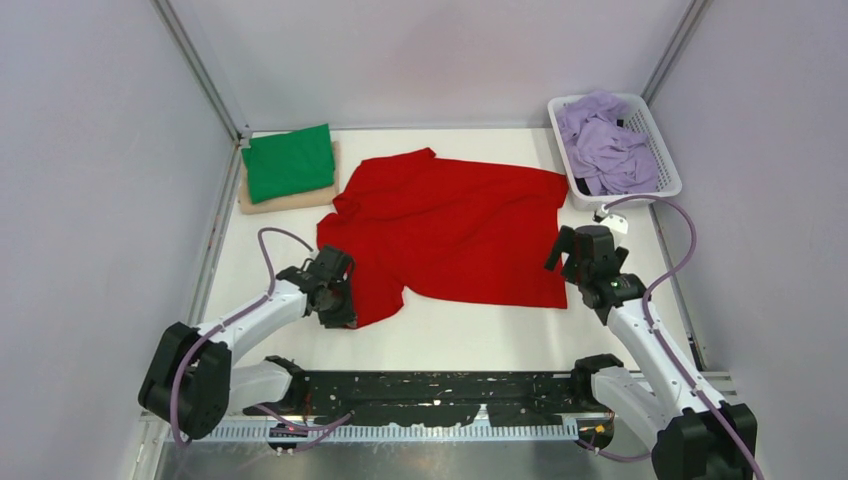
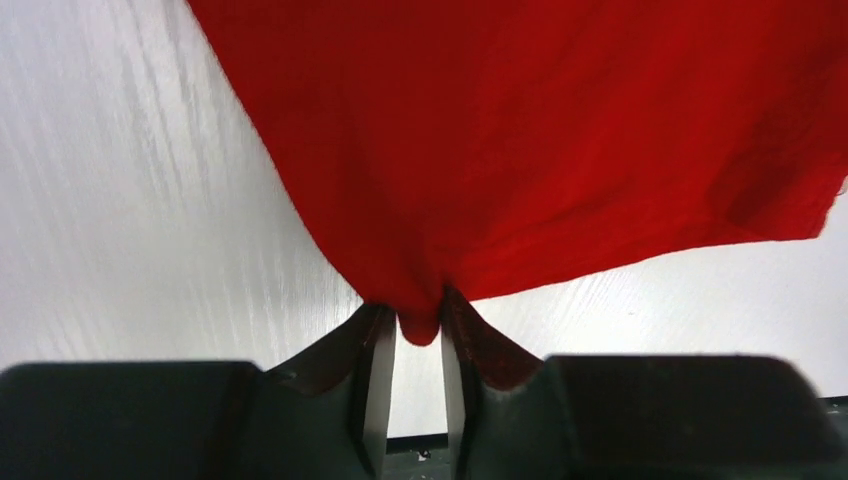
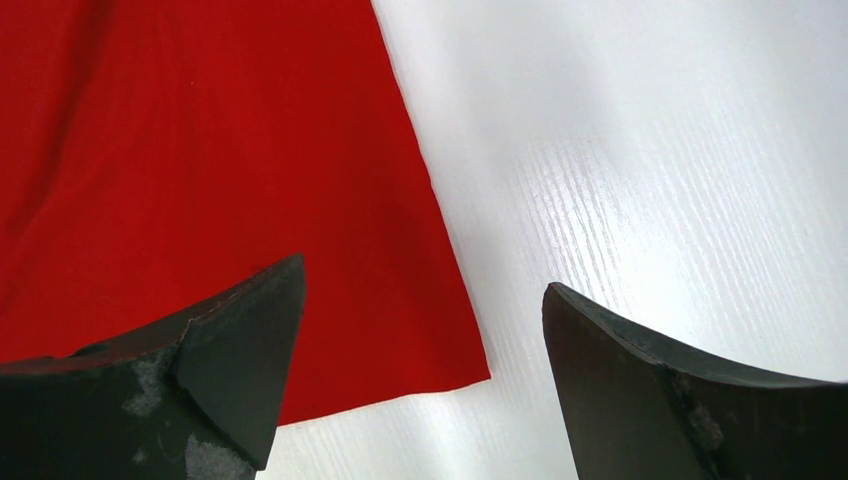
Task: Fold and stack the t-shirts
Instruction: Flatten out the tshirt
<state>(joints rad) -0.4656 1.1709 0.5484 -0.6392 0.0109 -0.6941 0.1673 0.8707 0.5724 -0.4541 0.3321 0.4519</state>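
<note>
From above, the red t-shirt (image 1: 455, 235) is seen spread on the surface (image 1: 470, 330) between both hands. One near corner is gripped by the left hand (image 1: 335, 300), and the right hand (image 1: 585, 262) is poised beside the other.

In the left wrist view, only a small tuck of cloth is pinched between the fingers, so it could be pulled free by a quick lift.

In the right wrist view, the fingers are held wide apart and the hem corner lies off-centre between them. The edge may be missed on closing, and a lopsided fold would result.
</note>
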